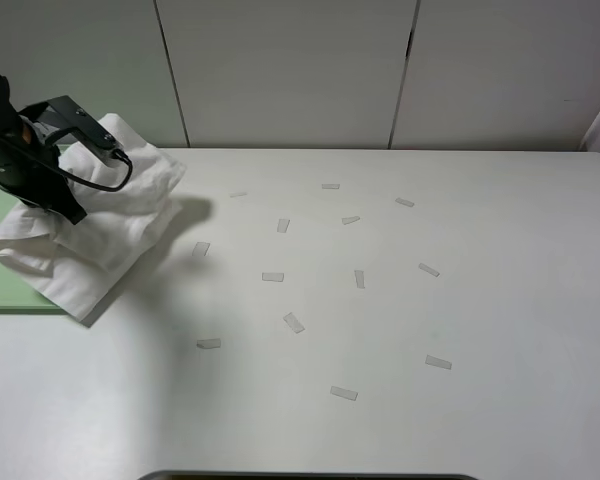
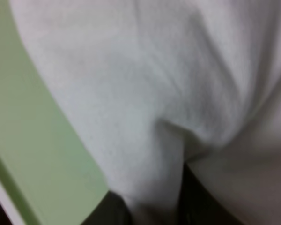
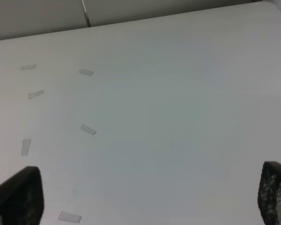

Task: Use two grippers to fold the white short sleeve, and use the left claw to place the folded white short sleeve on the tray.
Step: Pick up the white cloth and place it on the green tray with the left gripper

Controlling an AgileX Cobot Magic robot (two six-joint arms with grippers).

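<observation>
White short sleeve (image 1: 100, 225) bunched, folded, hanging partly over tray (image 1: 5, 285) edge at table (image 1: 400, 320) left; pinched in left claw (image 1: 68, 205). Right gripper (image 3: 150, 206) jaws wide, holding nothing.

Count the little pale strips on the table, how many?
13 strips, all right of the shirt: five at the back, four mid-table, four nearer the front. More may hide under the shirt.

One white short sleeve (image 1: 100, 225); one tray (image 1: 5, 285); thirteen pale strips (image 1: 294, 322) — one arm (image 1: 20, 150) visible.
</observation>
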